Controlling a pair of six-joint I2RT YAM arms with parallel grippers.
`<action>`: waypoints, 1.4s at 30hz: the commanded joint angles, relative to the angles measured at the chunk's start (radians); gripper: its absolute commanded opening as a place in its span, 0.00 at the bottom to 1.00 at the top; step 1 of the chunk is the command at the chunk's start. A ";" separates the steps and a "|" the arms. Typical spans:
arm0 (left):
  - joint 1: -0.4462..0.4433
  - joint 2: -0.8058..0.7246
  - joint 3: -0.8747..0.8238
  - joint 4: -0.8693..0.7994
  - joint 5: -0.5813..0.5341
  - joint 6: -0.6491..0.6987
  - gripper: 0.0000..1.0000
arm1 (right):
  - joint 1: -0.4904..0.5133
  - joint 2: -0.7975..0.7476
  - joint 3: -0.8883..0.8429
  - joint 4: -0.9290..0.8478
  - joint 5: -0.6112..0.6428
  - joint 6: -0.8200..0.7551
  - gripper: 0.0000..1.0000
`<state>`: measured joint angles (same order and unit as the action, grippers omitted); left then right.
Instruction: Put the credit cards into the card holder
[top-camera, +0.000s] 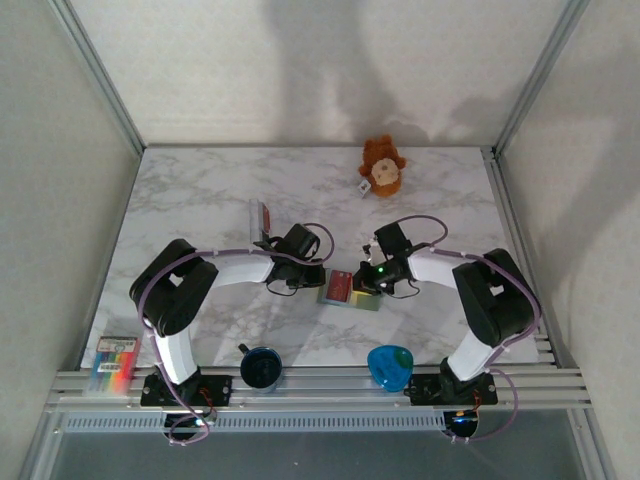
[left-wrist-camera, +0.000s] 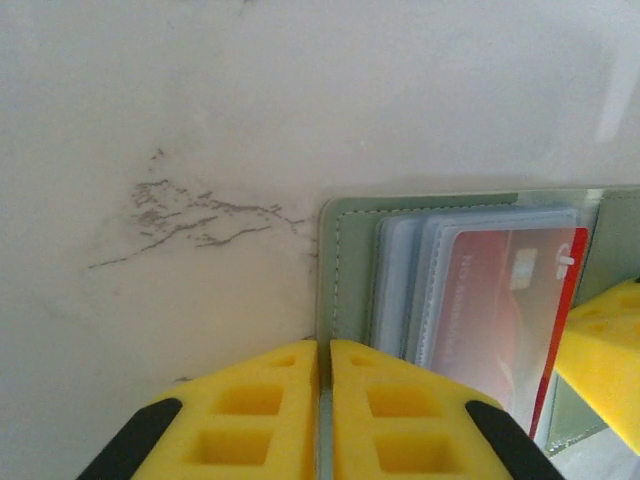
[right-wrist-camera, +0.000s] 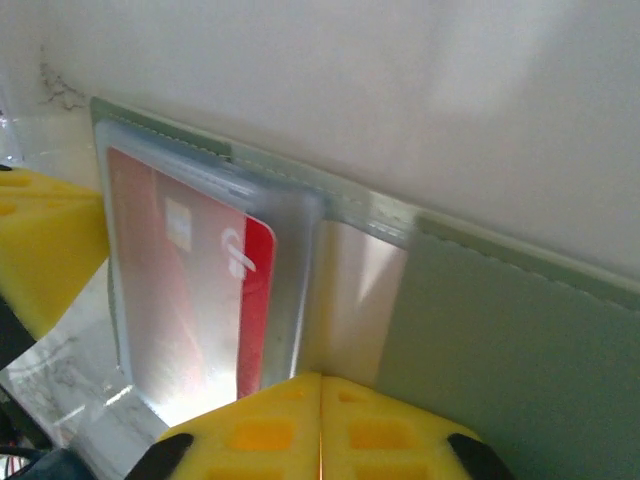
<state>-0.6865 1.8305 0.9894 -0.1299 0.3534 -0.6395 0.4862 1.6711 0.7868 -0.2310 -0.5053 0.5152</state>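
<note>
Marble tabletop (top-camera: 200, 190), bare white walls around it. Nearest the arms' bases, well short of the card holder (right-wrist-camera: 500, 350), stand a dark blue cup (top-camera: 260, 367) and a bright blue object (top-camera: 389, 366). A colourful box (top-camera: 115, 355) lies off to the holder's near left.

The holder itself lies open and flat. 1 red card (left-wrist-camera: 500, 300) sits in its clear sleeves, with a strip of red bare at the sleeve's mouth. The left arm's fingers (left-wrist-camera: 270, 400) are slightly apart at the holder's left edge; whether a thin lip of cover is caught between them I cannot tell. The right arm's fingers (right-wrist-camera: 380, 430) are closed tight, holding nothing I can see, over the holder's middle fold just beside the sleeves.

Beyond the holder to its far left, a clear stand (top-camera: 262, 218) carries something reddish, perhaps the 2nd card, but it is too small to be sure. Further still sits a teddy bear (top-camera: 381, 165).

I'd judge card 1 is nearly seated. Next, that last strip wants nudging home while the holder is kept from sliding. After that, 1 pair of fingers would have to open to fetch the other card.
</note>
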 joint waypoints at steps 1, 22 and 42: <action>-0.005 -0.012 -0.037 -0.028 -0.047 -0.014 0.11 | 0.033 0.043 0.055 0.039 -0.007 0.016 0.03; -0.010 -0.038 -0.038 -0.042 -0.058 -0.030 0.10 | 0.076 -0.012 0.080 -0.073 0.115 -0.040 0.21; -0.010 -0.016 -0.032 -0.042 -0.037 -0.028 0.10 | 0.079 0.013 0.033 0.030 0.079 0.021 0.02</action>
<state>-0.6914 1.8069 0.9653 -0.1238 0.3214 -0.6582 0.5552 1.6505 0.8310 -0.2276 -0.4133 0.5209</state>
